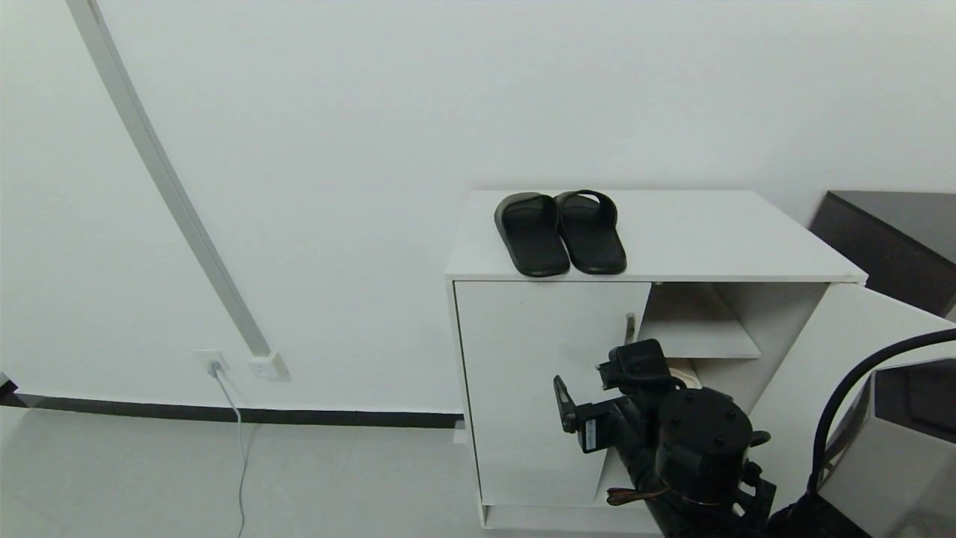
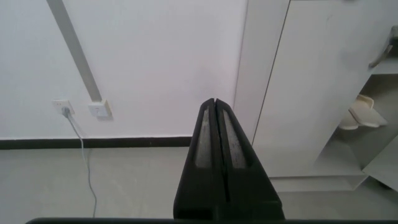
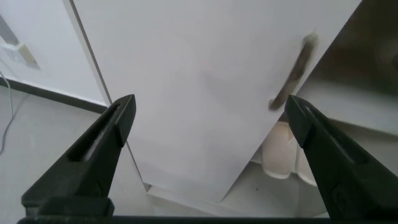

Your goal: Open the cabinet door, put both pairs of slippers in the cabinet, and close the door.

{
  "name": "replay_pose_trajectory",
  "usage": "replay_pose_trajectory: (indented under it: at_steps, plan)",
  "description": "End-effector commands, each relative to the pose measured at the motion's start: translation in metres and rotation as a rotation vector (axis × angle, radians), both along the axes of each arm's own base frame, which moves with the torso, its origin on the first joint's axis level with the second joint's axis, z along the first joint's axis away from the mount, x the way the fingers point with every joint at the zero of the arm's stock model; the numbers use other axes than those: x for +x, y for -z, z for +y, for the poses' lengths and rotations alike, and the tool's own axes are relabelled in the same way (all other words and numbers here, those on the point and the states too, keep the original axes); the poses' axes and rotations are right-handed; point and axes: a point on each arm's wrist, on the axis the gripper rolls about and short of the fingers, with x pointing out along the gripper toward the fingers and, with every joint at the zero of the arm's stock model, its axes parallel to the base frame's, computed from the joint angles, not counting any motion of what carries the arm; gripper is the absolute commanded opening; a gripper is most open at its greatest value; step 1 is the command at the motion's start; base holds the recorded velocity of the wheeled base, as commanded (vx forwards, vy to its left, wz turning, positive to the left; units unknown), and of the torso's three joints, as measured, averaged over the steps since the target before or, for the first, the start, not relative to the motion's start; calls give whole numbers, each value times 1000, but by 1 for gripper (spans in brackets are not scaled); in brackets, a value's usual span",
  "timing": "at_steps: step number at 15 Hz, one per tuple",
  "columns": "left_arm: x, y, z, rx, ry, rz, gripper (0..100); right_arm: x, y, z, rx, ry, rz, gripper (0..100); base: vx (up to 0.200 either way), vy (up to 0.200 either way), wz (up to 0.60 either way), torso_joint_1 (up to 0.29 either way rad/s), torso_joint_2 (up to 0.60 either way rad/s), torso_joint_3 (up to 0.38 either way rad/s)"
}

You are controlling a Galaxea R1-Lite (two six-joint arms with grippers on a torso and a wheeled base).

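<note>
White cabinet top (image 1: 709,232) bears smooth black slippers (image 1: 560,233) (rounded toes); left fingers (image 2: 205,143) closed, right fingers (image 3: 87,158) wide

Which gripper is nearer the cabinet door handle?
Right. The right gripper is open just before the handle; the left gripper, shut, sits farther back from the cabinet.

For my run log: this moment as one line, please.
right door open; black slippers on cabinet top; pale slippers inside; left gripper shut; right gripper open

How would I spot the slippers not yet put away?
Look at the white cabinet against the wall. On its flat top lies a pair of black slippers, side by side. The other pair, inside the cabinet, is cream.
</note>
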Motion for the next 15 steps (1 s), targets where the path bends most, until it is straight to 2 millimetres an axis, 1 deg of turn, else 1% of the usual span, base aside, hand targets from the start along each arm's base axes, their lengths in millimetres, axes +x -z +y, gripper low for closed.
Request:
replay_pose_trajectory:
  at_steps: [1,8,11,12,13,14,15]
  plan:
    - [0,0,0,0,1,2,0,0,1,0,-2,-1,2,100,0,0,0,212,-540,-320]
    - [0,0,0,-2,1,0,0,-1,3,0,-5,-3,6,100,0,0,0,248,-580,-332]
    - [0,0,0,0,1,2,0,3,11,2,-2,-21,5,100,0,0,0,225,-496,-276]
    - [0,0,0,0,1,2,0,7,16,2,2,-43,0,100,0,0,0,66,-149,-85]
    - [0,0,0,0,1,2,0,17,23,-3,-34,-45,-12,100,0,0,0,36,-56,-36]
    - [0,0,0,0,1,0,0,25,16,-1,-17,-33,-43,100,0,0,0,0,0,0]
    - [0,0,0,0,1,2,0,37,4,3,6,-17,-67,100,0,0,0,0,0,0]
